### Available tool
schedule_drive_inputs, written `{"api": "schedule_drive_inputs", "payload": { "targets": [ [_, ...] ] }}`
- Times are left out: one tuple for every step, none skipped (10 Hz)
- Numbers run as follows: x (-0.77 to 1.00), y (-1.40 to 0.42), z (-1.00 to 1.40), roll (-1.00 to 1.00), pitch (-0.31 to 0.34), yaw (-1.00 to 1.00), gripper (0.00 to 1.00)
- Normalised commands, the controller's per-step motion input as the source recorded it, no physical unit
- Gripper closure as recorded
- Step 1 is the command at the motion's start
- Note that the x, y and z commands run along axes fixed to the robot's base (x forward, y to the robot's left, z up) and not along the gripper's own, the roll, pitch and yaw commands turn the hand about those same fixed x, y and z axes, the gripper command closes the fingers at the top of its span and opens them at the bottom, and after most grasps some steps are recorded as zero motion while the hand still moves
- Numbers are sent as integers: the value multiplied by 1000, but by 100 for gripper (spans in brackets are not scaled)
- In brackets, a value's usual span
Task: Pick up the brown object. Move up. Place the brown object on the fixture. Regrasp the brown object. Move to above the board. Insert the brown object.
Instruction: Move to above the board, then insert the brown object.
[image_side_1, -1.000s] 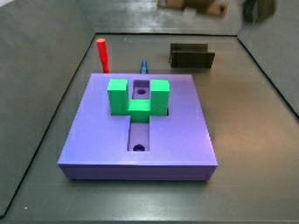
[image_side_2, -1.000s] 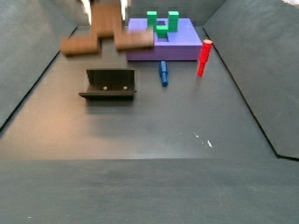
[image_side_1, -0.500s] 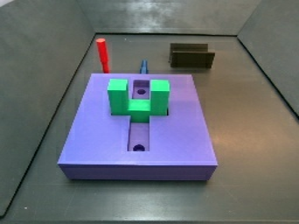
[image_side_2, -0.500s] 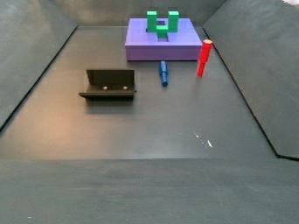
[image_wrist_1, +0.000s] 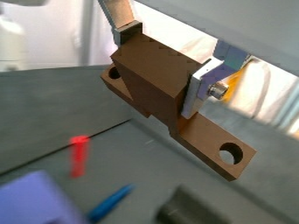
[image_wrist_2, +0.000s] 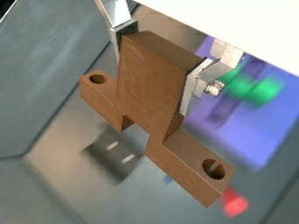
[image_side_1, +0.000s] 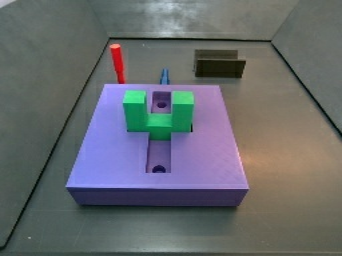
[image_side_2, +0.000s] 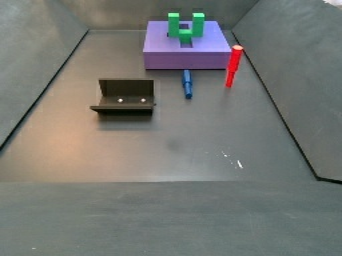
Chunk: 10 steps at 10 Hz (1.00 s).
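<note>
Gripper (image_wrist_1: 162, 68) risen out of side views, plates clamping blocky brown object (image_wrist_2: 152, 122) — matte, stepped.

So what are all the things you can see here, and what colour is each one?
Board: 1, purple, flat on the floor, with a groove and holes down its middle.
Green block: 1, green, U-shaped, on the board.
Red peg: 1, red, upright on the floor beside the board.
Blue stick: 1, blue, lying on the floor between board and fixture.
Fixture: 1, dark olive-grey, on the floor away from the board, nothing in it.
Brown object: 1, brown, a hole near each end, held up in the air; seen only in both wrist views.
Gripper: 1, silver fingers, shut on the brown object; out of both side views.
</note>
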Motion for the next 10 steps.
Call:
{"api": "schedule_drive_inputs", "payload": {
  "targets": [
    [-957,-1400,243,-1000,-102,157,100],
    [-531,-714,119,-1000,-137,149,100],
    [-249,-288,38,-1000,-151,127,100],
    [-182,-184,34,-956,-143,103,100],
    [-130,-105,27,-699,-117,56,100],
    [-82,-37,3,-394,-88,19,100],
    [-58,-26,3,-293,-68,10,100],
    [0,0,0,-4,0,0,100],
    [0,0,0,-7,0,0,100],
    [0,-89,-71,-23,0,0,100]
  ]
}}
